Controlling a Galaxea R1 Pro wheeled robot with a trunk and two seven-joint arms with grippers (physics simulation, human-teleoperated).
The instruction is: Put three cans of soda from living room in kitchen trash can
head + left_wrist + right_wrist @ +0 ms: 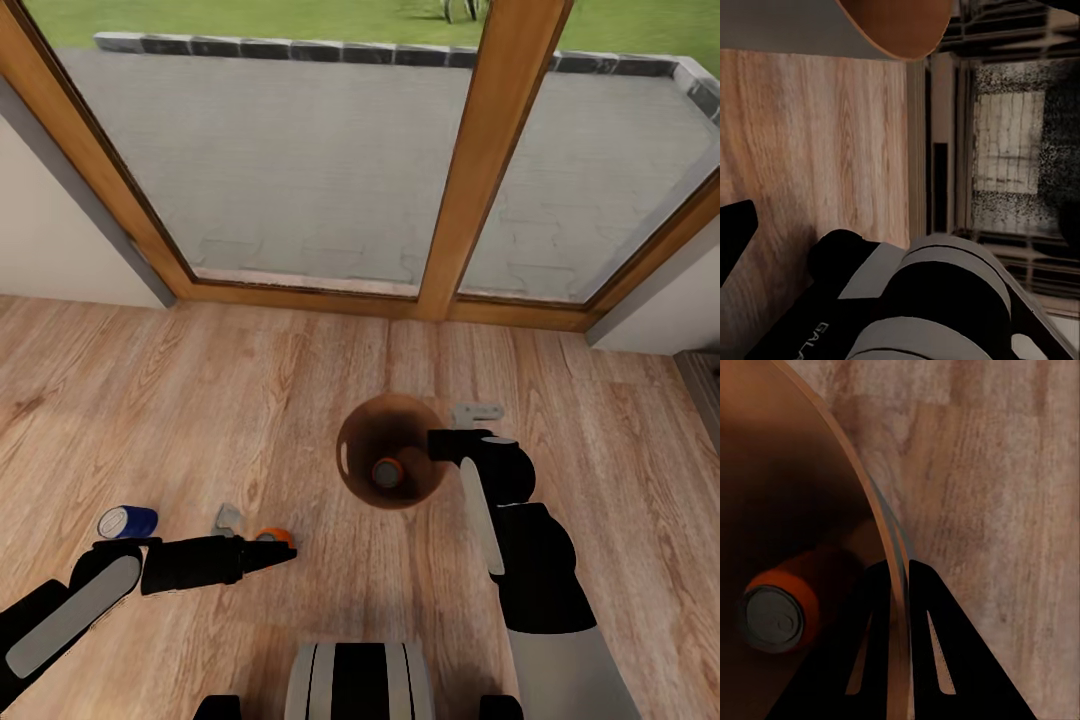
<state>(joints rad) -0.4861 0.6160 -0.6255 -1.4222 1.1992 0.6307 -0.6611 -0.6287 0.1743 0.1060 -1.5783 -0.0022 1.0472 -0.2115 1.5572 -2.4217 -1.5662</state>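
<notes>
The tash can (352, 440), round with a brown inside, stands on the wood floor in front of the glass doors. An orange can of soda (387, 472) lies at its bottom, also seen as the orange can (784, 604) in the right wrist view. My right gripper (442, 445) is at the bin's right edge, and its fingers (937, 652) straddle the rim (881, 521), closed on it. Another orange can (276, 536) lies on the floor, partly hidden beneath the tip of my left gripper (283, 551). A dark blue can (127, 521) lies further left.
Wood-framed glass doors (490, 160) close off the far side, with white wall on both flanks. Small grey pieces are mounted on my arms, one (228, 517) at each wrist. My base (355, 685) is at the bottom.
</notes>
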